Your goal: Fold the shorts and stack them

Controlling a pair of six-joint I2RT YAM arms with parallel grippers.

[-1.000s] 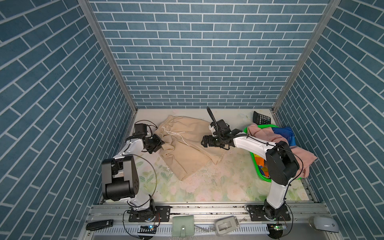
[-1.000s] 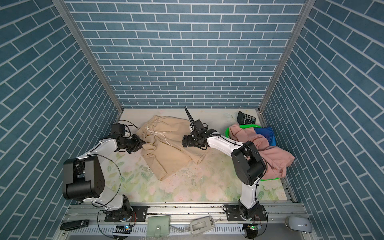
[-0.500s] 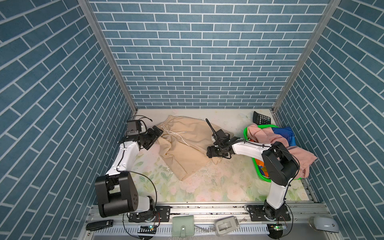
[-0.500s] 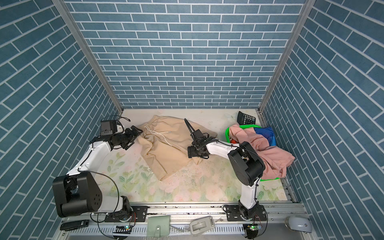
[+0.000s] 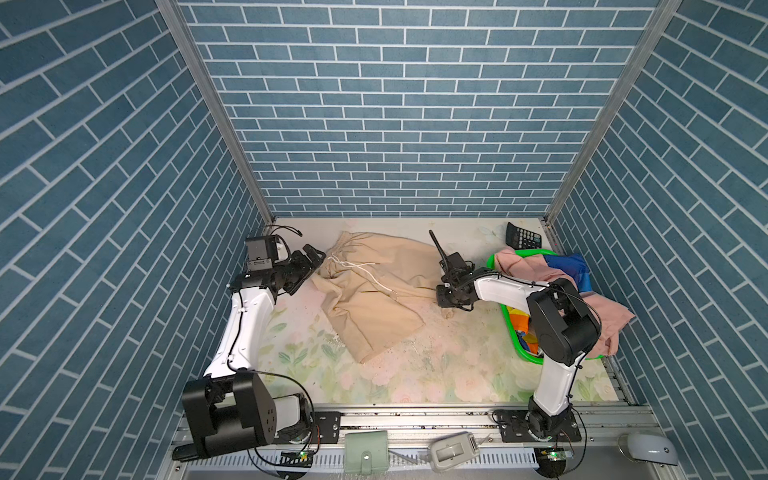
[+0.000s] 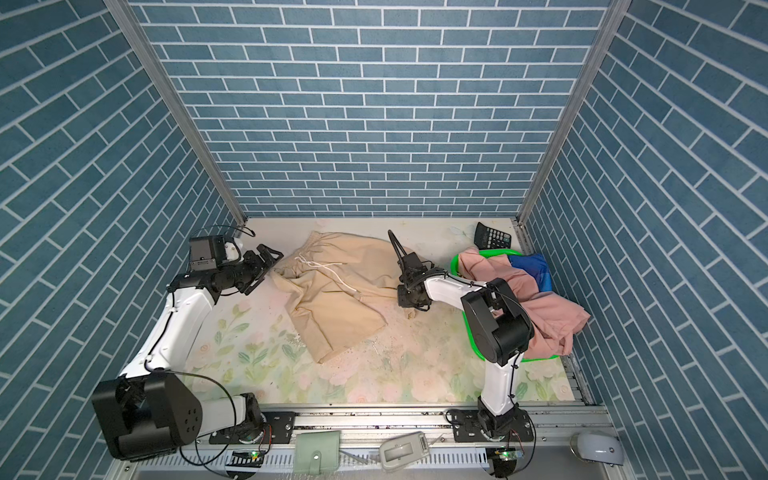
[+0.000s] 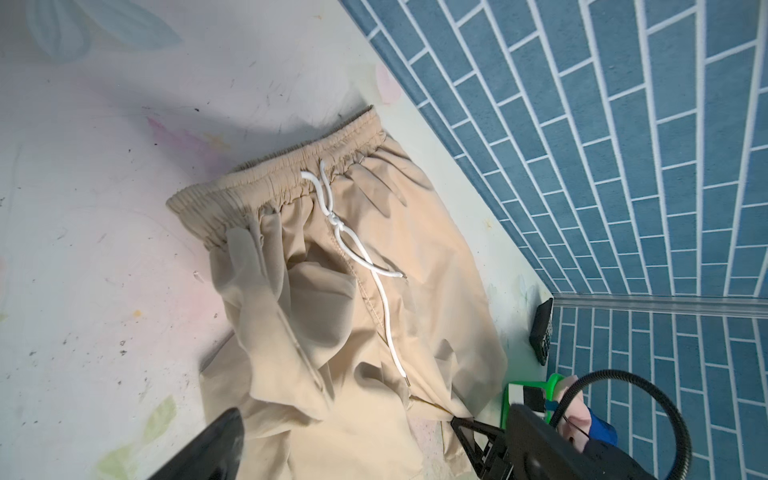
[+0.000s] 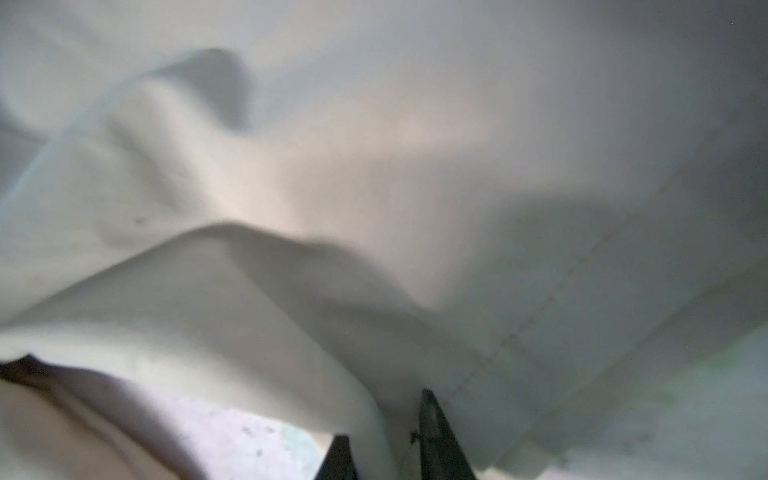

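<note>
Both top views look down from high at the front, facing the blue brick back wall [image 5: 395, 124], and share the whole flower-printed desk [image 5: 395, 374]. The left wrist camera looks from nearby along the beige cloth shorts [image 7: 374, 291] toward the back right corner; the right wrist camera sits almost against that cloth, blurred.

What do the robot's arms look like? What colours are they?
The left arm and right arm are smooth white tubes linked by chunky, rounded black joints. Thin black cables run along them. Each arm ends in a black tool. The left tool and right tool have pointy dark fingers.
</note>
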